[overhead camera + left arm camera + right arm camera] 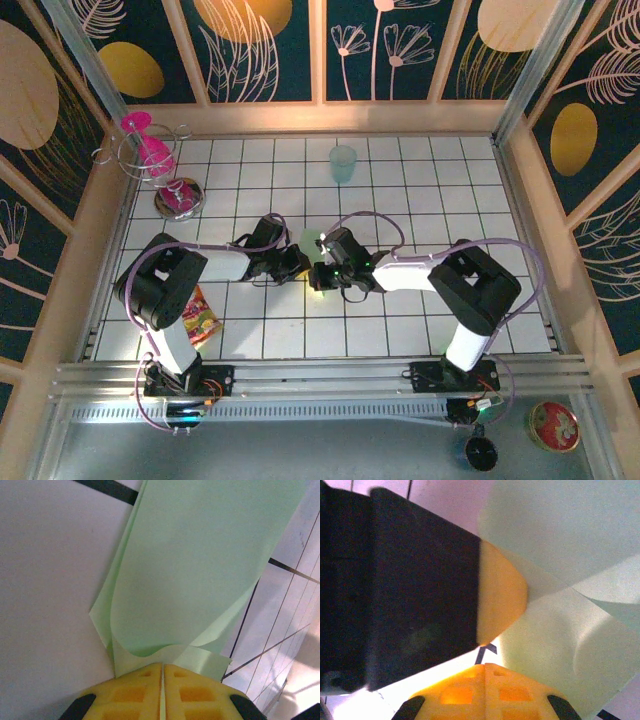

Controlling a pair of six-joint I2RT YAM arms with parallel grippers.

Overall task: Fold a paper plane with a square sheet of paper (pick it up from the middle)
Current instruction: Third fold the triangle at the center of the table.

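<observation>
Done: the sheet (312, 240) is seen bent over on itself in a loose curl. A doubled lower layer and a small corner flap show in the left wrist view (200, 565). No sharp crease can be made out.
Left: no pointed dart shape is seen. The centre crease, nose folds and wings are judged to be outstanding, so the task is judged to be at an early stage.
Place: the sheet is at the middle of the worktop (420, 200), between the two arm tips. The cup (343, 163) stands well apart on the far side.
Left gripper (163, 672): the jaws are slightly open, and the near edge of the sheet is at their tips.
Right gripper (485, 669): the jaws are pressed together. The sheet lies just beyond them to the right, and whether any paper is caught cannot be told.
Sheet: thin, matt, pale green paper that is limp enough to sag in a smooth curve.
Jaws: yellow, moulded pads with square recesses on black mounts.
Worktop: glossy white tiles with dark grout lines.
Cup: translucent, pale teal, tapered.
</observation>
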